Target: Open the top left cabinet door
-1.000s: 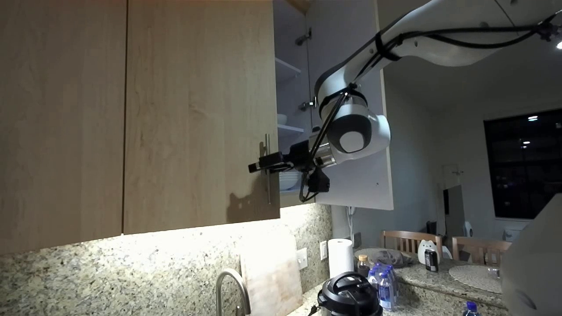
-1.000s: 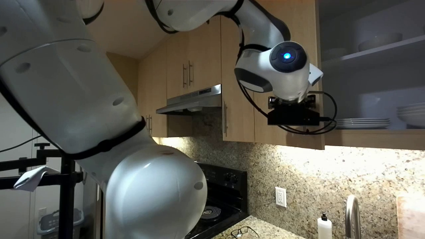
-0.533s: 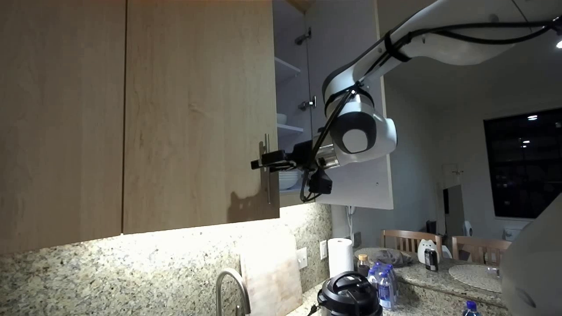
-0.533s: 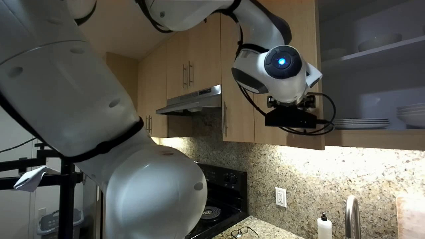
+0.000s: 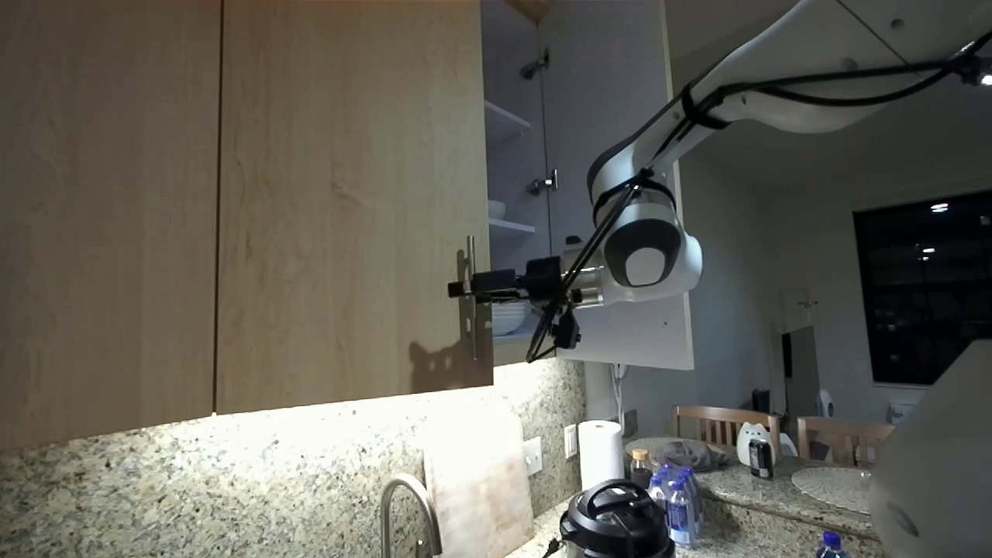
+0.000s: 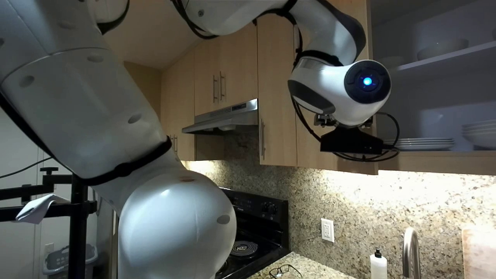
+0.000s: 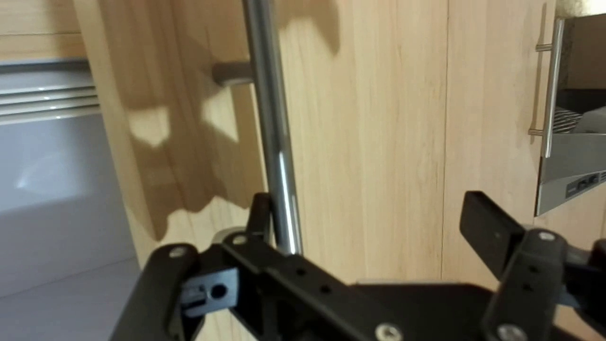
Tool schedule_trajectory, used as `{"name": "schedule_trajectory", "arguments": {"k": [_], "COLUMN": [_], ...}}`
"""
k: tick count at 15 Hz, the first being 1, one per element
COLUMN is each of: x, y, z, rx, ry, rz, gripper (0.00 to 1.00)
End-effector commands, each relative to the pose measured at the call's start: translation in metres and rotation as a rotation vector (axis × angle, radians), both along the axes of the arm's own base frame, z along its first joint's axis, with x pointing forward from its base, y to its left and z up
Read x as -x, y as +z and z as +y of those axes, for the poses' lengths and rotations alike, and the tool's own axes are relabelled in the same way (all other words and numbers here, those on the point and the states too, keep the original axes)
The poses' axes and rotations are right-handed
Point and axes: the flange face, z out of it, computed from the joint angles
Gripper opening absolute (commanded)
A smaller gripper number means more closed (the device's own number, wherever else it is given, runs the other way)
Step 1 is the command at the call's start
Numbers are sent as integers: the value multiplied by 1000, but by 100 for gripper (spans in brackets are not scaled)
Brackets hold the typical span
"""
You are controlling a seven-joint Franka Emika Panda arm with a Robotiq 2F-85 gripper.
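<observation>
The top left cabinet door [image 5: 349,194] is a tall flat light-brown wood-grain panel and looks shut. It also shows behind the arm in an exterior view [image 6: 310,157] and fills the middle of the wrist view [image 7: 364,118]. Its slim silver bar handle [image 5: 473,337] runs upright near the door's edge. My gripper [image 5: 457,290] is at the handle's mid-height. In the wrist view my gripper [image 7: 369,218] is open, with the handle [image 7: 270,104] between the fingers, right beside the left finger. I cannot tell if they touch. The fingers are hidden in an exterior view.
A pale grey-white door panel [image 5: 620,325] stands open beside the cabinet shelves, which hold plates [image 6: 422,144]. A matching wood door [image 5: 108,232] adjoins the task door. Below are a faucet [image 5: 411,488], a black-lidded cooker [image 5: 620,519] and bottles [image 5: 680,511]. A range hood [image 6: 224,118] is farther along.
The hand has levelled out and shifted slightly right, and the wrist has moved lower and to the right in both exterior views. The door and handle have not moved.
</observation>
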Motion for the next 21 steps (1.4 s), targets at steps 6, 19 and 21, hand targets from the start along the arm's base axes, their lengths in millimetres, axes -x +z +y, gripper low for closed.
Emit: {"name": "schedule_trajectory", "arguments": {"k": [6,19,21], "x": [-14,21,29], "y": [11,2,0], "z": [41,64,67], "rx": [72,89,88], "ry": [203,220,219], "rz": [-31,-51,-66], "gripper": [100,100,100]}}
